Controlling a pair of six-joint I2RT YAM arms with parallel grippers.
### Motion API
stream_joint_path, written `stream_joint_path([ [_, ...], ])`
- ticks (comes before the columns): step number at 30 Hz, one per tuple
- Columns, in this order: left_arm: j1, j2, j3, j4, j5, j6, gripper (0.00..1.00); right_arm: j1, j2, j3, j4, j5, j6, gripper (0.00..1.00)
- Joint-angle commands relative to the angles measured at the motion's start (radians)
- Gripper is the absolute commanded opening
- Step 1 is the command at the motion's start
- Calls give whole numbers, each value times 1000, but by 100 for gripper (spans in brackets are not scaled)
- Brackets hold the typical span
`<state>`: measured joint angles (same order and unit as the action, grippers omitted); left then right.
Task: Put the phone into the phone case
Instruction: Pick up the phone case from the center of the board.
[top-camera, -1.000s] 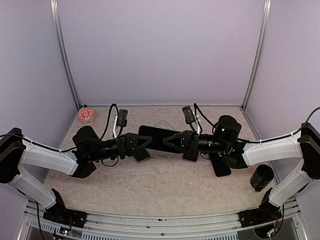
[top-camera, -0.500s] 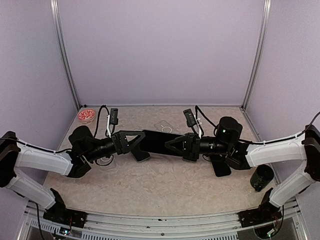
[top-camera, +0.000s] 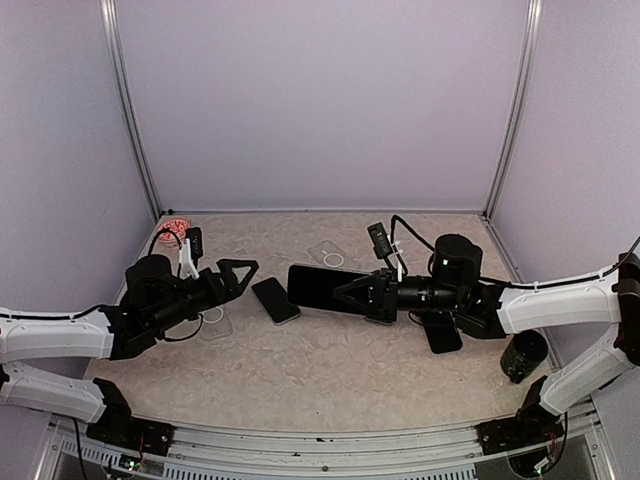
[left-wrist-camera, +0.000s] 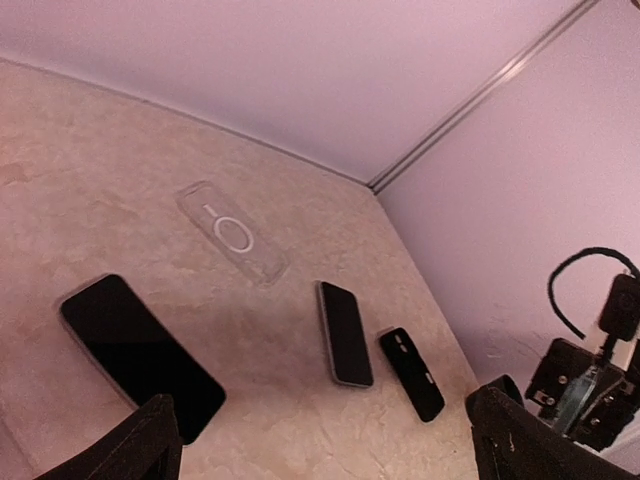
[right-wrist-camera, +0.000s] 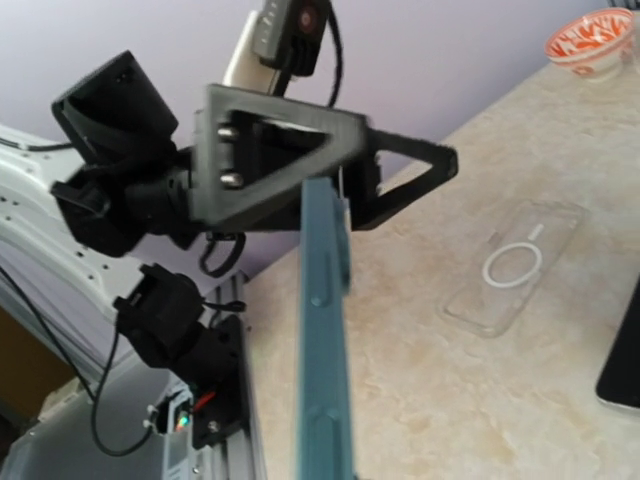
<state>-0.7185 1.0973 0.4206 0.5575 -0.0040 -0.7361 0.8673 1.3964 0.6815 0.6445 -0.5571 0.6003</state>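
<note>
At the far left corner of the mottled beige tabletop sits a small red-and-white patterned bowl. The left gripper hovers high nearby, its jaws spread wide with nothing between them. A clear plastic phone case with a white ring lies just in front of it. To the right, a slim black phone lies flat on the tabletop, apart from both grippers. The right gripper is clamped on one end of a larger dark glossy phone with a bluish edge, holding it off the tabletop with its free end toward the left gripper. Behind it lies a second clear ringed case. Under the right arm rests a black rectangular case, and a dark cylindrical can stands at the far right.
</note>
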Motion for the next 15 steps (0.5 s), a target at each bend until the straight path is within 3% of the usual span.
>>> stream_joint_path([
  [1, 5, -20, -12, -272, -224, -84, 99, -8, -33, 1, 14, 20, -32, 0],
  [9, 5, 20, 24, -485, -424, -146, 99, -7, -33, -3, 7, 23, -45, 0],
  [15, 8, 84, 52, -568, -488, -161, 99, -8, -32, -7, -2, 31, -55, 0],
])
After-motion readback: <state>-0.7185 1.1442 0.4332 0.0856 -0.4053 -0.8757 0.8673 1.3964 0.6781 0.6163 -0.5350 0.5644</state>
